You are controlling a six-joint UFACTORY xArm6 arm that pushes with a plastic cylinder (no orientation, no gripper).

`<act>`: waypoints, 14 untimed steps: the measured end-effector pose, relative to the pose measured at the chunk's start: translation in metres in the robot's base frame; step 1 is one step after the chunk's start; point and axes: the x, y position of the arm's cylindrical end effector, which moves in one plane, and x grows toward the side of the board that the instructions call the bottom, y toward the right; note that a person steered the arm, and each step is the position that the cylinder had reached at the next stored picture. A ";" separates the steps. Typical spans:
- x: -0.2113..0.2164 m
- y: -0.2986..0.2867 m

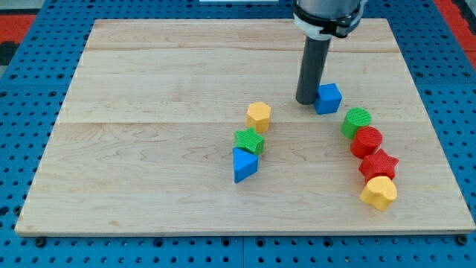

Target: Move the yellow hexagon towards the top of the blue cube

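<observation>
The yellow hexagon (259, 116) stands near the middle of the wooden board (149, 89). The blue cube (328, 98) lies to its right and a little higher in the view. My tip (306, 101) is down on the board, right against the blue cube's left side, and to the right of and slightly above the yellow hexagon. The rod rises from there to the view's top.
A green block (249, 141) and a blue triangle (244, 164) sit just below the yellow hexagon. At the right, a curved row runs downward: a green block (357, 121), a red block (367, 141), a red star (378, 164) and a yellow block (380, 193).
</observation>
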 end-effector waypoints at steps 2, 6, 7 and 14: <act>0.003 0.031; 0.078 -0.092; 0.049 -0.112; -0.046 0.031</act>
